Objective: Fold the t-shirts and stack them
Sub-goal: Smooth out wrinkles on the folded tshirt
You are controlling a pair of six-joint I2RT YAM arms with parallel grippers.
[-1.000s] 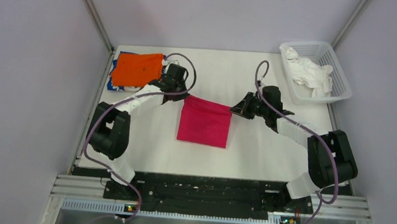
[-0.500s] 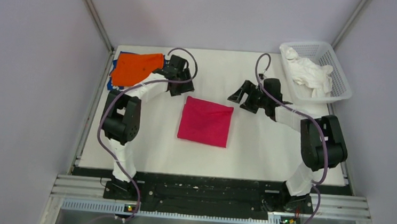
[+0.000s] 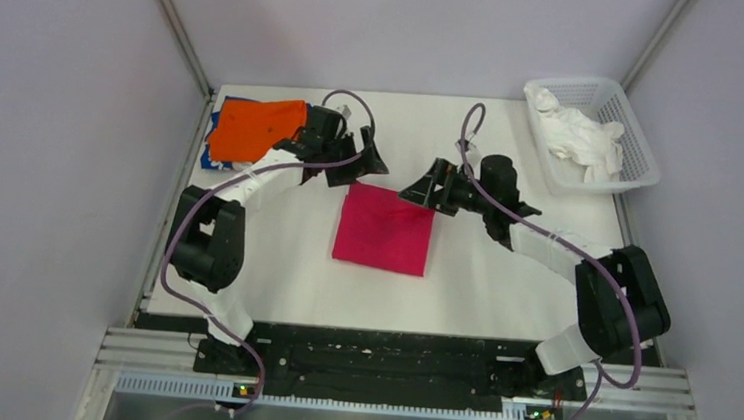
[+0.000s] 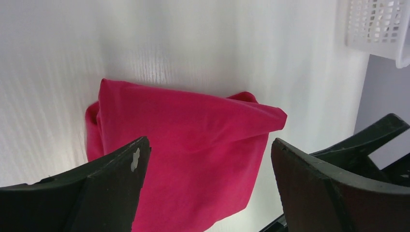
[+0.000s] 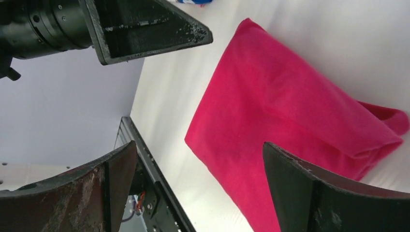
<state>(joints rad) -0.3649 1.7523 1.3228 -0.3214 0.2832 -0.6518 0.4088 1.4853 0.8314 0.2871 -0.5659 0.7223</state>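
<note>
Magenta-red shirt [image 3: 385, 229] lies folded flat on the bench [image 3: 503, 281]. Left end effector [image 3: 367, 159] hangs just beyond the shirt's far left corner, fingers apart, gripping nothing. Right end effector [image 3: 420, 187] hangs at its far right corner, fingers likewise apart and empty. Orange shirt [image 3: 254, 128] sits folded to the far left of the magenta-red shirt, on top of a blue shirt [image 3: 213, 160]. White basket [image 3: 643, 161] holding white cloth [image 3: 580, 134] stands to its far right.
</note>
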